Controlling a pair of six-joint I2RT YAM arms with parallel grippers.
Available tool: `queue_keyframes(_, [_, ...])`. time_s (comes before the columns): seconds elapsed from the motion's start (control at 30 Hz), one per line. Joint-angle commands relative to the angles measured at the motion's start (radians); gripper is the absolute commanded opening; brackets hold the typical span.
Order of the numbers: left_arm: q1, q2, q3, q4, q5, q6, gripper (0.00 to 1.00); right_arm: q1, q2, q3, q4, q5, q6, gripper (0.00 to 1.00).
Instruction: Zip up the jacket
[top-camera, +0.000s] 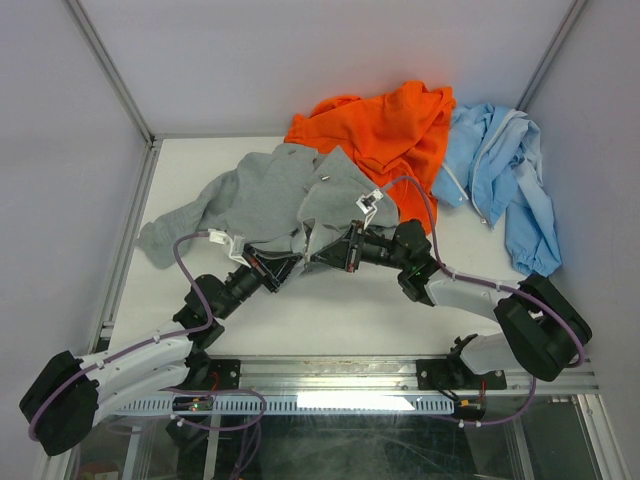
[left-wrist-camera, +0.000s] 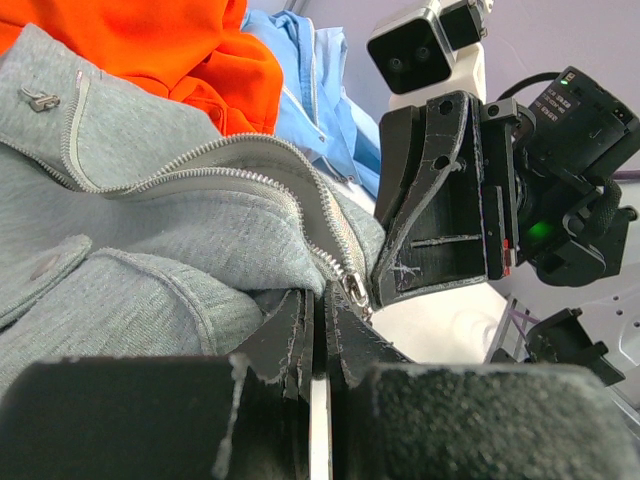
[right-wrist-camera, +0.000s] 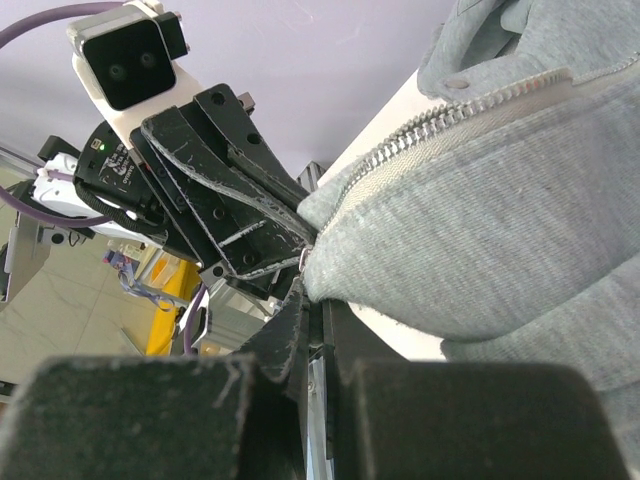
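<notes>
The grey jacket (top-camera: 265, 190) lies spread on the white table (top-camera: 330, 320), a sleeve out to the left. Both grippers meet at its near hem. My left gripper (top-camera: 287, 264) is shut on the hem edge beside the zipper; in the left wrist view its tips (left-wrist-camera: 325, 298) pinch the fabric just below the metal slider (left-wrist-camera: 355, 291). My right gripper (top-camera: 322, 252) is shut on the jacket (right-wrist-camera: 480, 230) from the other side, its tips (right-wrist-camera: 318, 300) clamped on the folded hem. The pale zipper teeth (left-wrist-camera: 230, 160) run up and away from the grippers. Each wrist view shows the other gripper's fingers (left-wrist-camera: 430, 200) (right-wrist-camera: 230, 190) close by.
A bright orange garment (top-camera: 385, 125) is piled at the back, overlapping the jacket's far edge. A light blue jacket (top-camera: 505, 175) lies at the back right. Grey walls and metal rails (top-camera: 130, 250) close in the table.
</notes>
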Motion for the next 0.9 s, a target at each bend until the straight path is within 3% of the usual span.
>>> queue_keyframes(0.0, [-0.016,-0.035,0.007,-0.029,0.074,-0.065,0.00,-0.013,-0.015,0.073,0.070,0.061,-0.021,0.00])
queue_keyframes(0.2, [-0.017,-0.101,-0.036,-0.041,0.037,-0.208,0.00,-0.013,0.045,0.077,0.088,0.032,-0.019,0.00])
queue_keyframes(0.4, [-0.015,-0.032,-0.030,0.000,0.069,-0.332,0.00,-0.012,0.077,0.041,0.103,0.024,-0.016,0.00])
queue_keyframes(0.63, [-0.017,0.095,0.010,-0.054,0.066,-0.355,0.00,-0.015,0.035,0.044,0.027,0.054,-0.044,0.00])
queue_keyframes(0.87, [-0.015,0.118,0.076,-0.189,0.045,-0.333,0.00,-0.032,0.000,0.073,-0.069,0.075,-0.064,0.00])
